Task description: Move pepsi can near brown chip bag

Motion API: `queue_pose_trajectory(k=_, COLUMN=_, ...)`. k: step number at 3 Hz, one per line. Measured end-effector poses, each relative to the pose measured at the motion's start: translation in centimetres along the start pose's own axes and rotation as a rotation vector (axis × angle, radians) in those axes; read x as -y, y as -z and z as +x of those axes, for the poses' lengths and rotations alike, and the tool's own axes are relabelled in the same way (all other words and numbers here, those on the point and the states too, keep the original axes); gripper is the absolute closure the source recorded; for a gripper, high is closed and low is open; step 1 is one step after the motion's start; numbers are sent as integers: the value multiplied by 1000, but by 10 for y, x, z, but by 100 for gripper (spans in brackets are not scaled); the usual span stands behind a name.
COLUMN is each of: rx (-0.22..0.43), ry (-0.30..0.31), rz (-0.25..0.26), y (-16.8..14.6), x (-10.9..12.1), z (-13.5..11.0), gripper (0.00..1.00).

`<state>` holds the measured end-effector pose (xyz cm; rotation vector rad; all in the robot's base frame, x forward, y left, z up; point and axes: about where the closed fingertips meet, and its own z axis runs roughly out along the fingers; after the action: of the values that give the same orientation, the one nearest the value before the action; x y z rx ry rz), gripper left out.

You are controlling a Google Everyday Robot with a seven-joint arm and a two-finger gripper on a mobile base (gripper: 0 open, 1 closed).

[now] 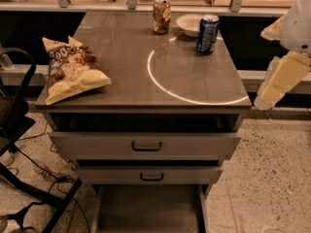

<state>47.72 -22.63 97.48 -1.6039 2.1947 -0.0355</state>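
Observation:
The pepsi can [207, 33], dark blue with a silver top, stands upright at the back right of the grey table top [126, 76]. The brown chip bag [71, 69], pale yellow with a brown panel, lies at the table's left front edge, far from the can. My gripper [267, 100] hangs at the right edge of the view on its pale arm. It is beyond the table's right side, level with the front edge, and touches nothing.
A brown-orange patterned can [162, 15] and a white bowl [190, 24] stand at the back, just left of the pepsi can. A bright ring of light [160, 84] marks the table top. Two drawers [146, 146] stand slightly open below. A black frame [19, 130] stands at the left.

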Motion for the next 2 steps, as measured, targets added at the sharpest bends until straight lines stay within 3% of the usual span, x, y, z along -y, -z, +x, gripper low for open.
queue_pose_trajectory(k=1, rx=137, ry=-135, rz=83, y=-17, x=57, z=-2, gripper=0)
queue_pose_trajectory(k=2, rx=304, ry=-304, rz=197, y=-32, x=95, z=16, gripper=0)
